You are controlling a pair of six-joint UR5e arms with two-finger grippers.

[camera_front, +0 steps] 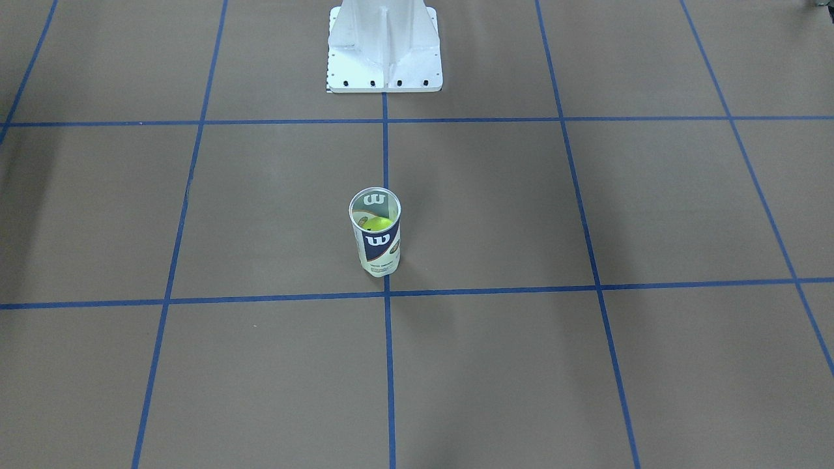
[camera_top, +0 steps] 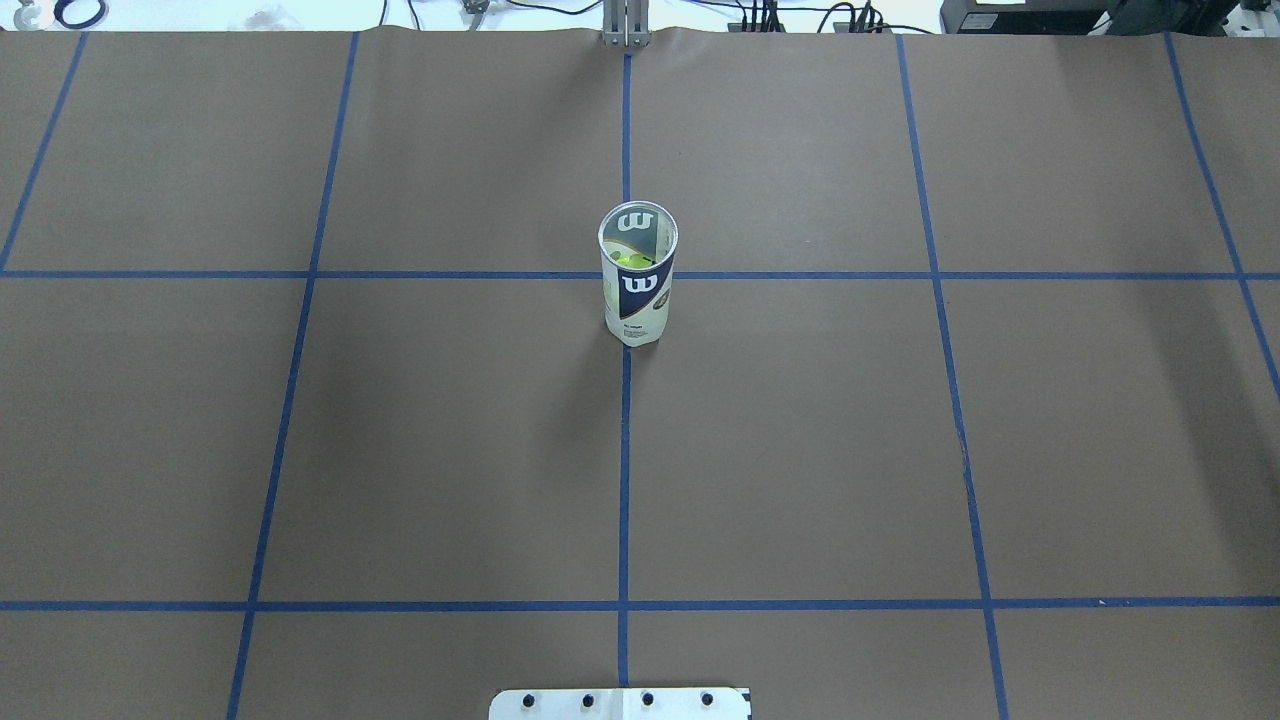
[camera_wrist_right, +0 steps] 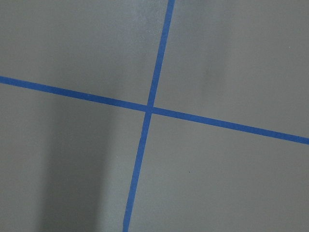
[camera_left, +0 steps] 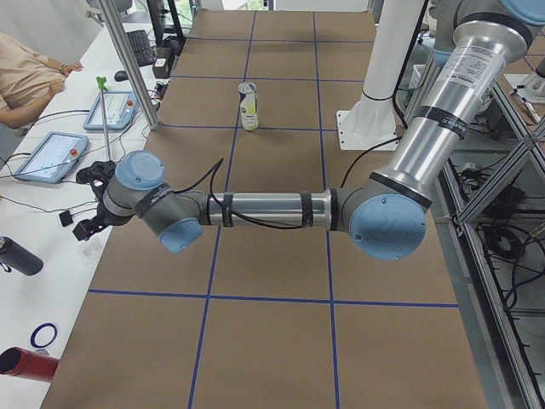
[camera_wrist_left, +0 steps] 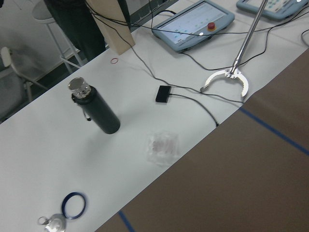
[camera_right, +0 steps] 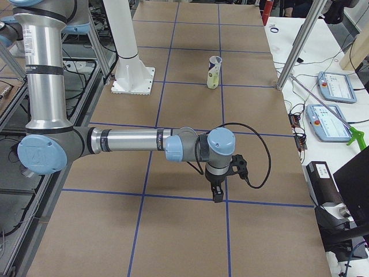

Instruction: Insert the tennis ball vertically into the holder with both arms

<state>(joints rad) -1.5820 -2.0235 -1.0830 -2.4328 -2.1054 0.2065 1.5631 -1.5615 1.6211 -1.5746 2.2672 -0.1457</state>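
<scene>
The can [camera_front: 376, 238] stood upright on the brown table [camera_front: 586, 365], open mouth up. It sat on the centre blue tape line, just on the robot's side of a crossing of lines. A yellow-green ball [camera_front: 378, 223] lay inside it, below the rim. The can was well apart from both arms and in front of the white pedestal base [camera_front: 384, 49].

The left arm [camera_left: 264, 209] sloped down from its shoulder to a bent elbow [camera_left: 387, 226]. Its forearm ran level across the table toward the far edge from the robot. The wrist hung over that edge, beside the white bench. The left gripper [camera_left: 89, 203] showed only in the side view, its fingers apart. Its wrist camera looked down on the bench, on a dark bottle [camera_wrist_left: 96, 108], a control tablet [camera_wrist_left: 193, 24] and a blue ring [camera_wrist_left: 74, 205].

The right arm [camera_right: 132, 140] dropped straight from its shoulder to an elbow [camera_right: 43, 153]. Its forearm reached level across the table. The right gripper [camera_right: 218, 191] pointed straight down, high above the table. It also showed only from the side, and it was open. Its wrist camera looked at a tape crossing [camera_wrist_right: 148, 108].
</scene>
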